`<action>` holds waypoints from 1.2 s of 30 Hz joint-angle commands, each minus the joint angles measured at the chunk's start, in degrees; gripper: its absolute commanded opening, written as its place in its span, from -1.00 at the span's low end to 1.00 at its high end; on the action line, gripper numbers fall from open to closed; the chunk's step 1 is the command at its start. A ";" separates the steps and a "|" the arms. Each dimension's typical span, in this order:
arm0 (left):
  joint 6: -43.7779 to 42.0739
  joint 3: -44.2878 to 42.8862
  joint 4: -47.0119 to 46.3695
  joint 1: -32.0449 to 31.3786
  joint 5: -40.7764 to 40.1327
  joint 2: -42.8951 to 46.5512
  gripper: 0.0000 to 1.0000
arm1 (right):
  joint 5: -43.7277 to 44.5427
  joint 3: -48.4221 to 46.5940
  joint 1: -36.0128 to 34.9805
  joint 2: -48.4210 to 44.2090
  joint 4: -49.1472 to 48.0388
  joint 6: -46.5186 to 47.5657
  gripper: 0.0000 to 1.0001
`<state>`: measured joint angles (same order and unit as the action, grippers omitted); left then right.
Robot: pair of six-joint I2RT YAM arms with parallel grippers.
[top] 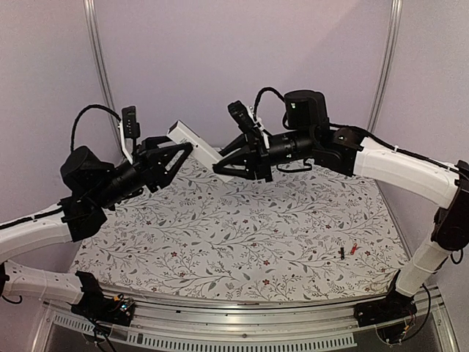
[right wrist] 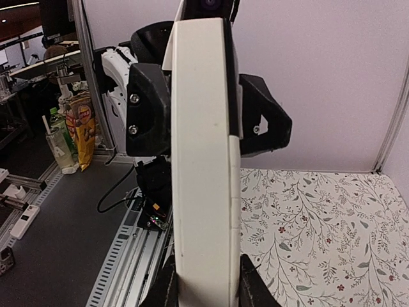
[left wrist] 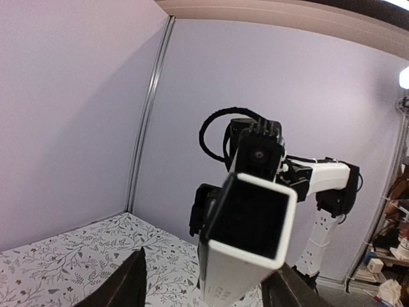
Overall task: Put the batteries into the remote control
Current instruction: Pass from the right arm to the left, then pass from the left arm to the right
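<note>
The remote control (top: 201,149), a slim white bar, is held tilted in the air above the far part of the surface (top: 220,235), spanning the gap between the two arms. The left gripper (top: 185,150) is closing around its upper end. In the right wrist view, its black pads (right wrist: 148,109) sit open on both sides of the bar. The right gripper (top: 222,169) is closed on the lower end, hugging it from either side. The black battery (top: 341,253) and the red battery (top: 353,249) lie just beside each other on the floral surface near its front right edge, well apart from the remote. The battery compartment is not visible, so whether it is open cannot be told. This looks like an early step, with the remote being steadied or passed between grippers and no battery picked up yet. Next, one gripper probably needs to keep the remote steady while the other lets go. The right arm seems better placed to reach down to the batteries.
</note>
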<state>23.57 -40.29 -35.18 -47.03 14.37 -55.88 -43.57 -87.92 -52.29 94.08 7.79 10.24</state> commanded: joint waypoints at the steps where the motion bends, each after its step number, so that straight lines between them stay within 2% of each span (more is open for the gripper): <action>1: -2.24 -2.33 1.06 -1.55 3.69 -1.56 0.09 | -9.59 -2.67 -0.53 1.86 3.24 -0.40 -1.00; 8: -2.90 -3.00 -1.12 -3.50 3.40 -2.65 -0.53 | -8.05 -3.31 -0.53 2.33 4.53 0.08 -1.00; 9: -2.83 -2.74 -1.64 -3.90 3.11 -2.66 -0.65 | -6.71 -3.25 -0.53 2.22 4.51 0.19 -0.93; 11: -2.34 -2.47 -1.61 -4.42 1.09 -2.58 -0.91 | -0.63 -2.44 -0.53 1.29 3.18 0.09 -0.39; 13: -0.94 -2.15 -1.31 -4.78 -2.88 -2.15 -1.00 | 9.28 0.25 -1.17 -0.53 -0.11 -0.72 0.06; 15: 1.01 -1.76 -1.21 -4.99 -7.90 -1.58 -1.00 | 20.02 4.62 -3.48 -3.91 -4.79 0.78 0.25; 17: 2.64 -1.47 -0.78 -5.24 -13.50 -1.08 -1.00 | 28.49 11.57 -6.92 -7.28 -13.34 4.91 0.33; 21: 3.56 -1.28 -0.59 -5.72 -17.62 -0.44 -1.00 | 40.81 18.14 -11.20 -11.63 -22.27 12.29 0.36; 28: 4.35 -1.95 -0.42 -5.92 -17.28 -1.40 -1.00 | 52.72 15.65 -15.03 -8.01 -22.73 18.19 0.36; 34: 4.99 -2.16 -0.42 -6.11 -16.84 -1.52 -1.00 | 57.75 12.05 -17.10 -3.15 -22.86 23.44 0.22; 36: 4.88 -2.24 -0.34 -6.19 -16.90 -1.47 -1.00 | 59.00 11.29 -17.39 -2.25 -23.09 24.07 0.11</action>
<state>28.12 -42.06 -35.11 -52.84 -2.04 -57.28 9.91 -74.35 -68.79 89.78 -14.20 30.68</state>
